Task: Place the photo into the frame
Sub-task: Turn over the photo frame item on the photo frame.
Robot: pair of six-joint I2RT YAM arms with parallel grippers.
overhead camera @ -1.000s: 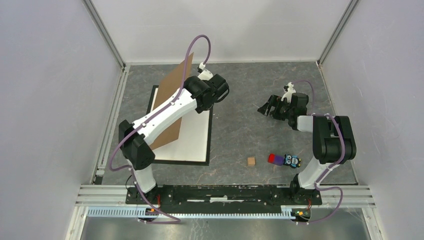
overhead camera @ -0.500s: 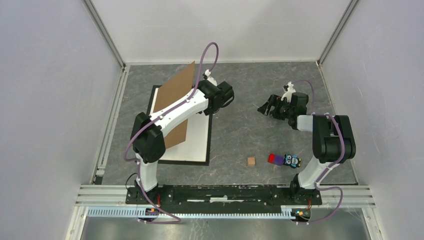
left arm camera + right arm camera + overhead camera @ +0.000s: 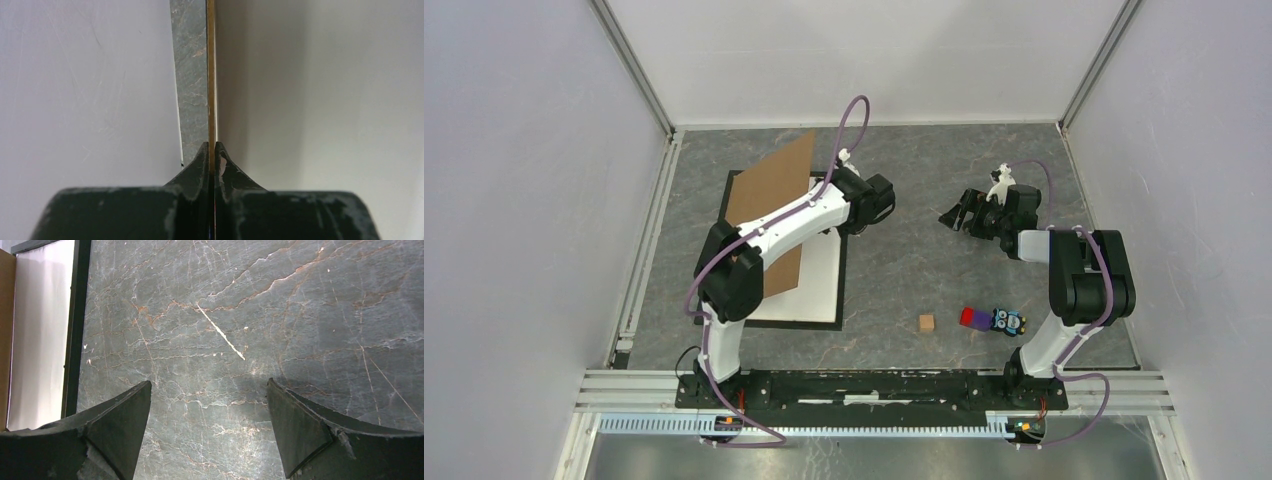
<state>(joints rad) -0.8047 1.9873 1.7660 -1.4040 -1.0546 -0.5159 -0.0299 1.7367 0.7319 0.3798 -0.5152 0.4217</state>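
The black frame (image 3: 845,272) lies flat on the left of the table with a white sheet (image 3: 819,280) inside it. My left gripper (image 3: 822,190) is shut on the right edge of a brown backing board (image 3: 769,205) and holds it tilted above the frame. In the left wrist view the jaws (image 3: 211,147) pinch the thin board edge (image 3: 211,75). My right gripper (image 3: 956,214) is open and empty over bare table to the right; its view (image 3: 210,382) shows the frame's edge (image 3: 80,315) at far left. I cannot make out a separate photo.
A small wooden cube (image 3: 926,322), a red and purple block (image 3: 971,318) and a small owl figure (image 3: 1009,321) lie near the front right. White walls enclose the table on three sides.
My left gripper has moved down with the board, which now shows more of its brown face over the frame. The right arm has not moved.
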